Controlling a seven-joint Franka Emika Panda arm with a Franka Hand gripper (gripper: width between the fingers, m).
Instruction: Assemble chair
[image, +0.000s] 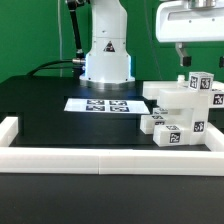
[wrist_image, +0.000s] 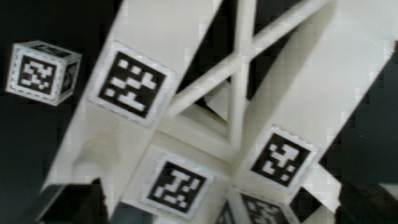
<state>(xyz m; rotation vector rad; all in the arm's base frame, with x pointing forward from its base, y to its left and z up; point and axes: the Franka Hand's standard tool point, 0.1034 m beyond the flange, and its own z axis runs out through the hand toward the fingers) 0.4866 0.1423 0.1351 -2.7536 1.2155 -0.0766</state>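
Looking across the exterior view, we find the chair (image: 185, 107) as a cluster of chunky white blocks with black-and-white tags, sitting on the black table (image: 45, 110) at the exterior view's right, just inside the low white border rail (image: 100, 157). The picture's right edge cuts off part of the cluster, so we cannot see its full extent or how the pieces join. The marker board (image: 101, 104) lies flat just beside the cluster, toward the exterior view's left, in front of the robot base (image: 107, 55).

The gripper (image: 186, 56) hangs above the chair parts at the upper right. Its body is cut by the frame edge, and we can make out only short dark fingers pointing down; from here we cannot tell whether they are apart or together, nor whether they touch the topmost block.

In the wrist view we see blurred white bars (wrist_image: 214, 90) crossing at angles, several carrying square tags, and a separate tagged cube-like piece (wrist_image: 41, 72) beside them against the dark. Dark shapes in the lower corners may be the fingertips, but they are too indistinct to confirm.
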